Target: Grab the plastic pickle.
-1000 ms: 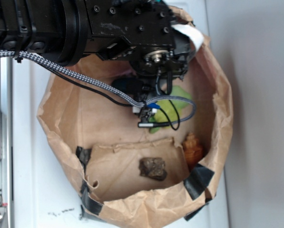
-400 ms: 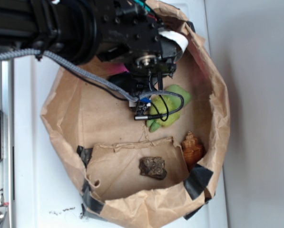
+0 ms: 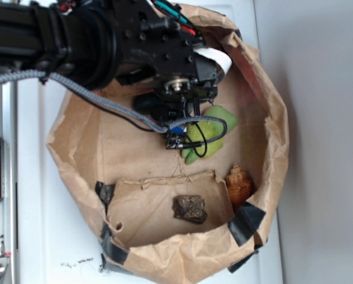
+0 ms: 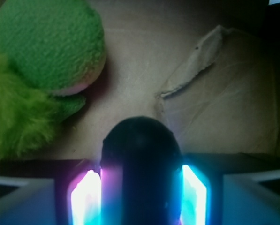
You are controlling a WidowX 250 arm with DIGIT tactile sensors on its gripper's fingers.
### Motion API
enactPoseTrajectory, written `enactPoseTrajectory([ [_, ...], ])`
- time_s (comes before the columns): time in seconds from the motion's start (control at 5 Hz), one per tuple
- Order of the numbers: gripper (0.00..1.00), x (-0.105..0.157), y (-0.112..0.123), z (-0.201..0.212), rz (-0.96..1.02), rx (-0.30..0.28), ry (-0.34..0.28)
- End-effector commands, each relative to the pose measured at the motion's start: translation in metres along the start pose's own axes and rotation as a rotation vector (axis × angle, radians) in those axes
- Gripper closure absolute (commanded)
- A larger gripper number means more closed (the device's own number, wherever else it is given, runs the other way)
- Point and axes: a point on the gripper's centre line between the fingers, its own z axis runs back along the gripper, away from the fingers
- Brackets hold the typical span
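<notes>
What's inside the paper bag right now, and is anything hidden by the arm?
In the paper bag: a green plush toy, a brown lump and an orange piece. The arm hides the plastic pickle in the exterior view; the wrist view shows it between the end effector pads.

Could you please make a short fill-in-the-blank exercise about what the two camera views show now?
1. In the wrist view, the plastic pickle sits between the two glowing pads of the ____.
2. The fuzzy plush toy beside the gripper has the colour ____.
3. All the objects lie inside a brown ____ bag.
4. The bag's front corners are held with black ____.

Missing words: gripper; green; paper; tape
</notes>
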Motion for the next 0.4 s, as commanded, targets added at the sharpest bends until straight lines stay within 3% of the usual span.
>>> enactPoseTrajectory([
  [0.0, 1.0, -0.004, 0.008, 0.055, 0.006, -0.082, -0.035],
  [0.2, 1.0, -0.013, 0.009, 0.092, -0.043, -0.145, -0.027],
])
